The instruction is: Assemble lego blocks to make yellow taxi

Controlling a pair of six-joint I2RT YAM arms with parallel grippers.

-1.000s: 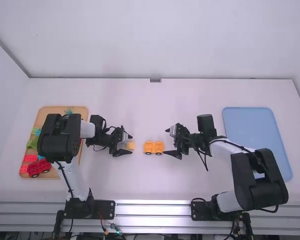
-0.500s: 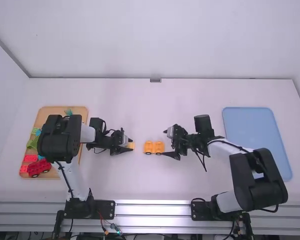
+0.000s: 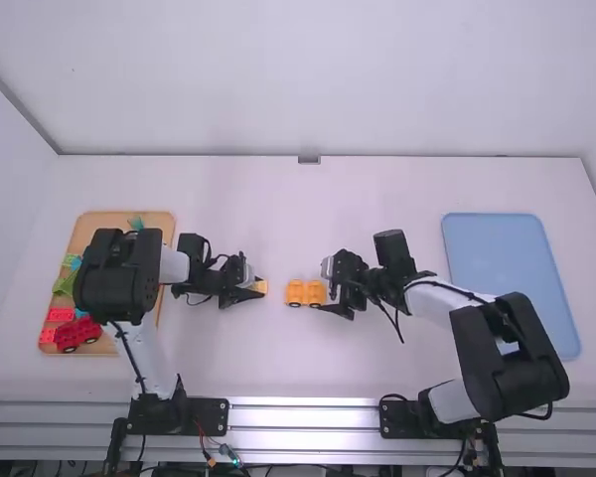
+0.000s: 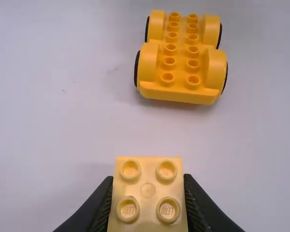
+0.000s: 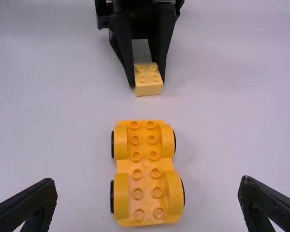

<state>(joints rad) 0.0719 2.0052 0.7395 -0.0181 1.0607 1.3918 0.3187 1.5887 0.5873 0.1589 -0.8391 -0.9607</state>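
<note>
The yellow car base [image 3: 295, 291] sits near the middle of the white table [image 3: 308, 368], well away from the table's far edge. Its long way runs left to right. There is a gap between its left end and the small yellow block [image 3: 262, 286], and open table lies on its far side and its near side. The car base sits flat with its bumps up, two rows of them down the middle. It has round yellow covers over its black wheels, two on each long side. The block is a paler yellow, with four round bumps on top.

The left claw [image 3: 255, 287] is clamped on the block, with one finger on each side. I can't tell if the block touches the table. The right claw [image 3: 324, 286] is wide apart and holds nothing. It is right by the other end of the car base, and in the right wrist view the base shows between its fingers, touching neither.

Farther out, a wooden tray [image 3: 99, 221] is at the left with a red car base [image 3: 77, 333], and red and green pieces. A blue tray [image 3: 517, 268] is at the right.
</note>
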